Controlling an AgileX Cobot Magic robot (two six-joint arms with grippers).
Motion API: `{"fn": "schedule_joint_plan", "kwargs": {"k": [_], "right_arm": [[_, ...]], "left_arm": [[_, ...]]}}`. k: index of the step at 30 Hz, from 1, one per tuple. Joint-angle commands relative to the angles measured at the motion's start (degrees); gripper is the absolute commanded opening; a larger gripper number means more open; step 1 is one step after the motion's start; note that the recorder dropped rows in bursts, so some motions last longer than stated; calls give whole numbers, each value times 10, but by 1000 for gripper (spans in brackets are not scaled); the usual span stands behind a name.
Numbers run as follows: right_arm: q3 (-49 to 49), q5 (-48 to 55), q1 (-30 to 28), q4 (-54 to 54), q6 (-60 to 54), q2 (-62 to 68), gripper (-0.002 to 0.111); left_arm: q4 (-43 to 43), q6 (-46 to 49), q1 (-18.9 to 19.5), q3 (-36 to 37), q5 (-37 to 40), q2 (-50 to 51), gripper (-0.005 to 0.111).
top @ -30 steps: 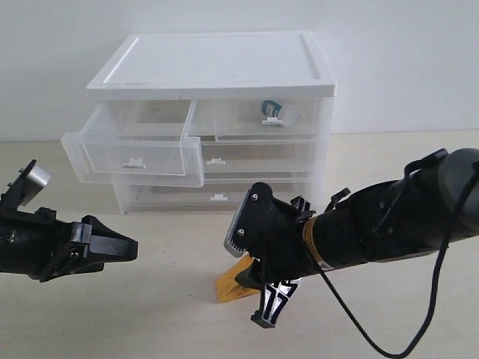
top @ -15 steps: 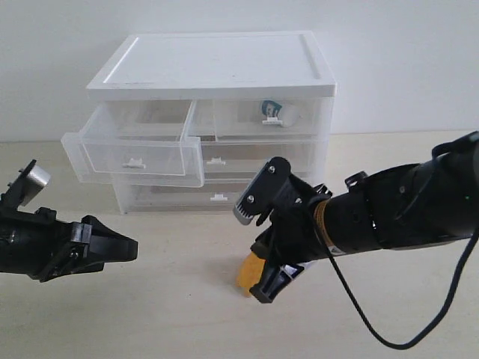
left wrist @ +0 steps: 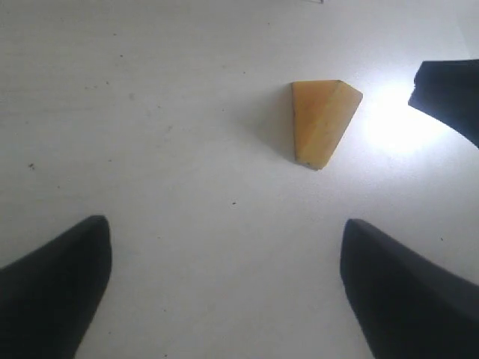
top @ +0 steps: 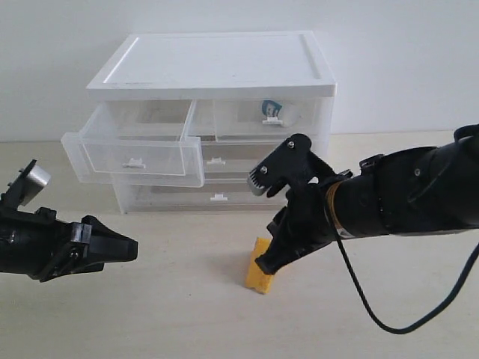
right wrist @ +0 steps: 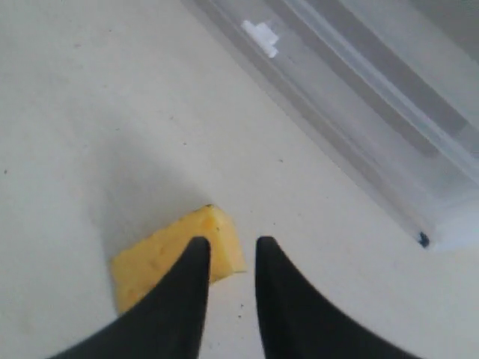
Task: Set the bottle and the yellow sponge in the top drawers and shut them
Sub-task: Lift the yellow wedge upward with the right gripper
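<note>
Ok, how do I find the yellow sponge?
Look for the white-topped chest of clear drawers standing on the pale table. On the tabletop in front of it, by the black tips of the right gripper, lies the yellow sponge. It is a small wedge and the only yellow-orange thing in sight.

Nothing legible: the label on the bottle is too small.
</note>
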Motion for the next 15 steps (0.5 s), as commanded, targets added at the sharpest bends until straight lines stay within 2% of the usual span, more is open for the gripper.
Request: {"fn": "schedule_joint_plan", "kwargs": {"k": [1,3,9,15], "right_arm": [[-6,-16,-1,91,81,-4,57],[-7,-20,-1,159,111,-4,68],[-7,-10,-1,260,117,19,59],[-7,-40,-1,329,122,77,60]], "left_arm": [[-3,4,2,4,4,-4,78],[-3,4,2,4,4,-4,78],[-3,4,2,4,9,-4,78],[-3,10,2,4,38,-4,78]]}}
